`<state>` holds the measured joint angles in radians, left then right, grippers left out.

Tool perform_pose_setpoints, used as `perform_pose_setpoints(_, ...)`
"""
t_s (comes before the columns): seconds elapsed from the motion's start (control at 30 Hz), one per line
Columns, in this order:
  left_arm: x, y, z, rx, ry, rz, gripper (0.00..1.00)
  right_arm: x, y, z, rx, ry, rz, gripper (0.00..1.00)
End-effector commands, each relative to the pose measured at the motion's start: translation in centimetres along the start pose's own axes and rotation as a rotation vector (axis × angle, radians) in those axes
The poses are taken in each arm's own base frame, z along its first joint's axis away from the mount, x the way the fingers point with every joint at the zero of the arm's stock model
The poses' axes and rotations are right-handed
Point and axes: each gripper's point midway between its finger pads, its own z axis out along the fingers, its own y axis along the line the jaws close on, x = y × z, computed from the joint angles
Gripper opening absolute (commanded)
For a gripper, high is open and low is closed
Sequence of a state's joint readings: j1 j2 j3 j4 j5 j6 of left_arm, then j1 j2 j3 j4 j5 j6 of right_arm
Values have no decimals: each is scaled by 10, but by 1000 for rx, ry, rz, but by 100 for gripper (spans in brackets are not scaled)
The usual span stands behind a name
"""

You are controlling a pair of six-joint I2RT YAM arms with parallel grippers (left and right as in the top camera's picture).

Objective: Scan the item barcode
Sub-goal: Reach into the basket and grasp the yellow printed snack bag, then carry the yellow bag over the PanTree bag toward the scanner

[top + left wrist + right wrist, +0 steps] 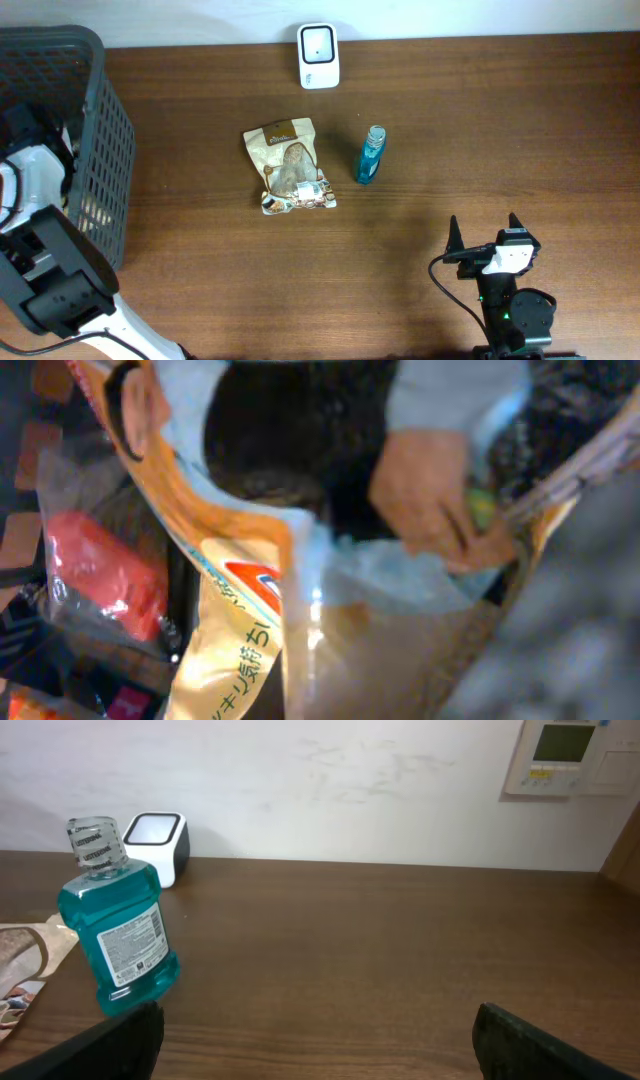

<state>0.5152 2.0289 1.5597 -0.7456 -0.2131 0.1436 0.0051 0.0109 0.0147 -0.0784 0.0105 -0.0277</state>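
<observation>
My left arm reaches down into the dark mesh basket at the left edge of the table. Its fingers do not show in either view, and its jaws are shut. The left wrist view is filled at close range by a yellow snack packet with Japanese print and a pale tan packet; whether one is gripped cannot be told. The white barcode scanner stands at the table's far edge. My right gripper rests open near the front edge, nothing between its fingers.
A brown snack bag lies mid-table with a blue mouthwash bottle standing to its right. The right wrist view shows that bottle at its left and the scanner behind it. A red packet lies in the basket.
</observation>
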Motion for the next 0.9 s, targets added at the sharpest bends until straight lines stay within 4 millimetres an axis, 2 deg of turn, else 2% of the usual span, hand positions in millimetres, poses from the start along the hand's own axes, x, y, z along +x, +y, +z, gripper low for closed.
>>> perform_pose_setpoints(0.0, -60, -1, -77, 130, -232, -124, 0, 4, -2, 0, 8, 5, -1, 98)
perform_pose_setpoints(0.13, -92, -3, -162, 268, -433, -190, 0, 4, -2, 0, 8, 5, -1, 98)
perform_pose_setpoints(0.2, -102, -8, -223, 371, -562, -188, 0, 4, -2, 0, 8, 5, -1, 98)
perform_pose_setpoints(0.23, -105, -9, -261, 423, -644, -185, 0, 4, -2, 0, 8, 5, -1, 98)
perform_pose_setpoints(0.27, -104, -9, -292, 459, -713, -183, 0, 4, -2, 0, 8, 5, -1, 98)
perform_pose_setpoints(0.33, -100, -9, -339, 517, -811, -188, 0, 4, -2, 0, 8, 5, -1, 98)
perform_pose_setpoints(0.37, -92, -8, -369, 553, -867, -194, 0, 4, -2, 0, 8, 5, -1, 98)
perform_pose_setpoints(0.43, -77, -8, -409, 609, -931, -222, 0, 4, -2, 0, 8, 5, -1, 98)
perform_pose_setpoints(0.5, -61, -12, -439, 691, -958, -256, 0, 4, -2, 0, 8, 5, -1, 98)
perform_pose_setpoints(0.6, -37, -27, -471, 850, -941, -280, 0, 4, -2, 0, 8, 5, -1, 98)
perform_pose_setpoints(0.67, -20, -52, -487, 974, -907, -197, 0, 4, -2, 0, 8, 5, -1, 98)
perform_pose_setpoints(0.77, -5, -85, -491, 1079, -823, -121, 0, 4, -2, 0, 8, 5, -1, 98)
perform_pose_setpoints(0.87, 9, -128, -480, 1144, -694, -58, 0, 4, -2, 0, 8, 5, -1, 98)
